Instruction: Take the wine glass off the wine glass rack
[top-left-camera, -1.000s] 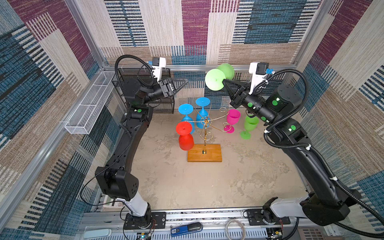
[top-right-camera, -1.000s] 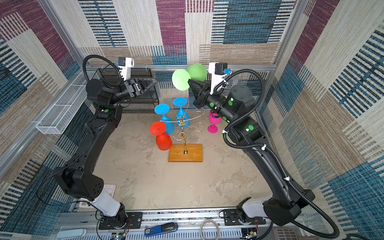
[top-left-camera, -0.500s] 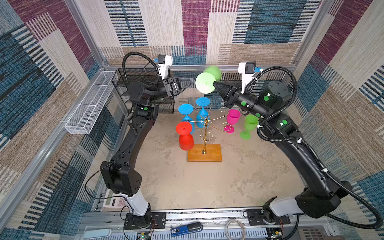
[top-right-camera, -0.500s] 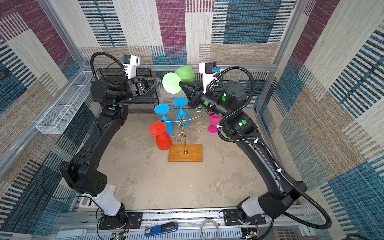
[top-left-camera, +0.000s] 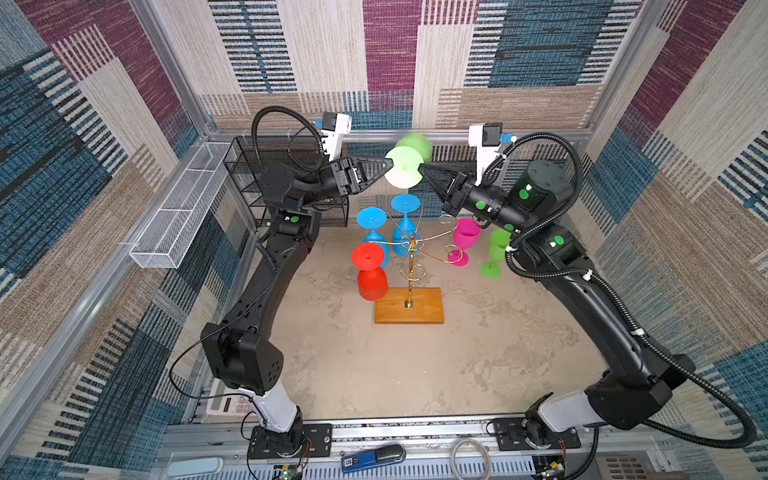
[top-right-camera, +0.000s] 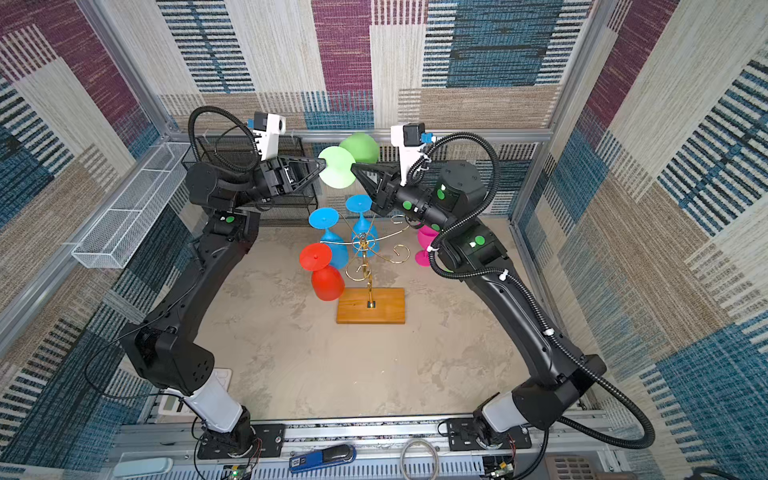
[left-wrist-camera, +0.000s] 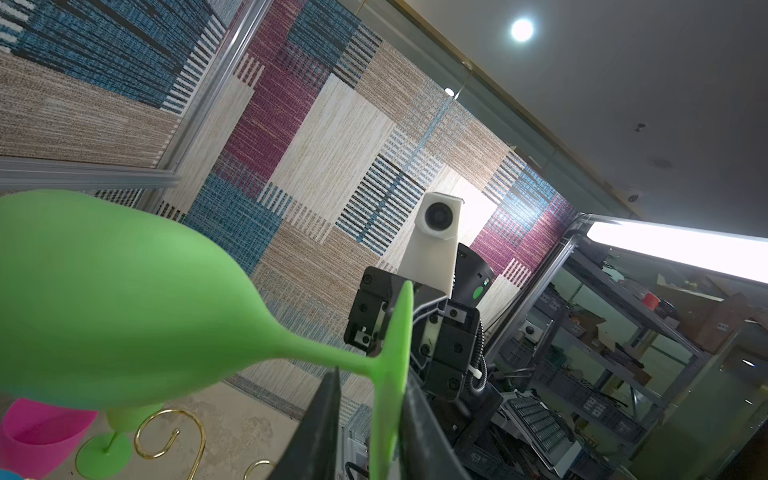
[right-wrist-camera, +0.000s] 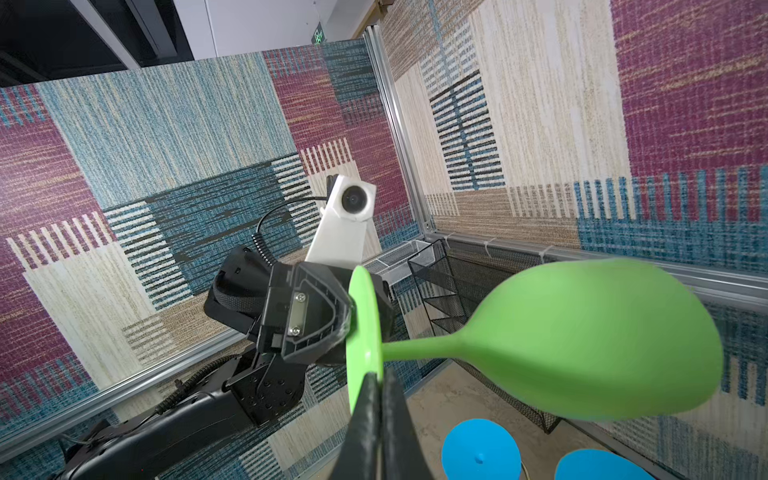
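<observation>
The black mesh shelf stands behind the left gripper, which reaches in level toward the middle. Its jaws stand a little apart, straddling the rim of the foot of the light green wine glass. In the left wrist view one finger lies against the foot disc, while a narrow gap shows on the stem side.

The glass hangs in the air between the two grippers, lying on its side, with its bowl pointing away toward the back wall. It is clear of the wine glass rack, which stands well below both grippers on its wooden base.

Two blue glasses and a red glass hang upside down on the rack's arms, below the left gripper.

The right gripper meets the foot from the opposite side, its jaws pressed together on the rim. Under its wrist a pink glass and a green glass stand upright on the table.
</observation>
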